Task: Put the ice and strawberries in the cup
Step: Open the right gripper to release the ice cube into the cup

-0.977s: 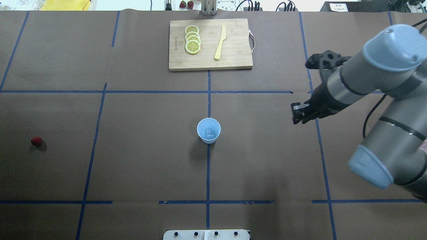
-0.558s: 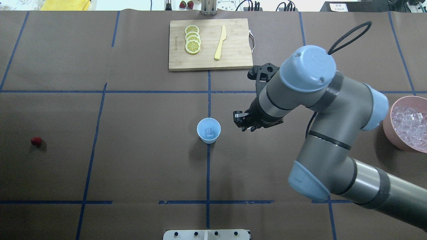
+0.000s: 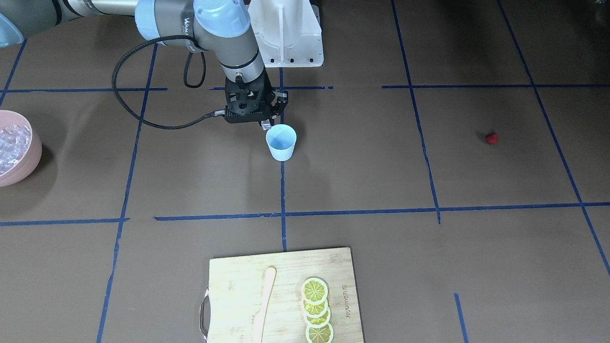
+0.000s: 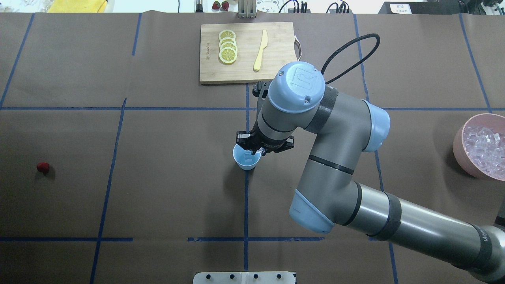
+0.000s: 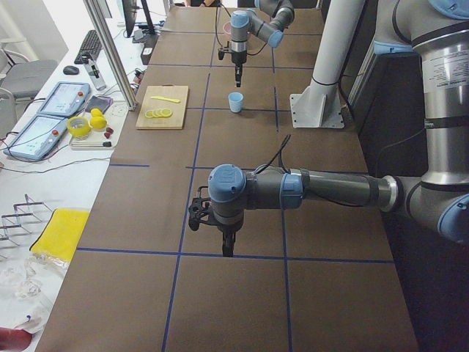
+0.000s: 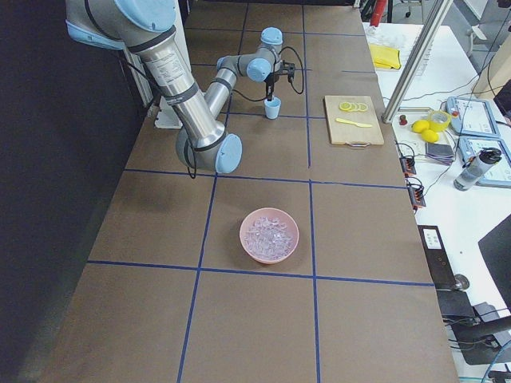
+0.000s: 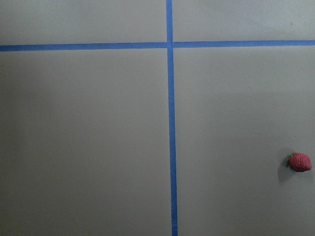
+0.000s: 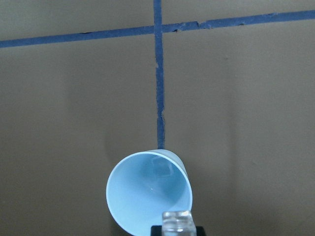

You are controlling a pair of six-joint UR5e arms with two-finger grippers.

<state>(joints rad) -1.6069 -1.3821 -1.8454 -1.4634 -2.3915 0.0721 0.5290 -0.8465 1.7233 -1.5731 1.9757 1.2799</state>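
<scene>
The pale blue cup (image 4: 245, 161) stands at the table's middle on a blue tape line, with one ice cube (image 8: 162, 169) inside. My right gripper (image 4: 254, 150) hangs just above the cup's rim, shut on a clear ice cube (image 8: 176, 221); it also shows in the front-facing view (image 3: 267, 125) behind the cup (image 3: 281, 142). The red strawberry (image 4: 43, 167) lies alone far left and shows in the left wrist view (image 7: 299, 162). My left gripper (image 5: 226, 248) points down above the table; I cannot tell whether it is open or shut.
A pink bowl (image 4: 457, 136) full of ice cubes (image 4: 483, 146) stands at the right edge. A wooden cutting board (image 4: 280, 63) with lemon slices (image 4: 228, 46) and a yellow knife (image 4: 260, 50) lies at the back centre.
My right arm has swung left from the right side of the table to over the cup, uncovering the pink bowl. The cup and strawberry have not moved.
</scene>
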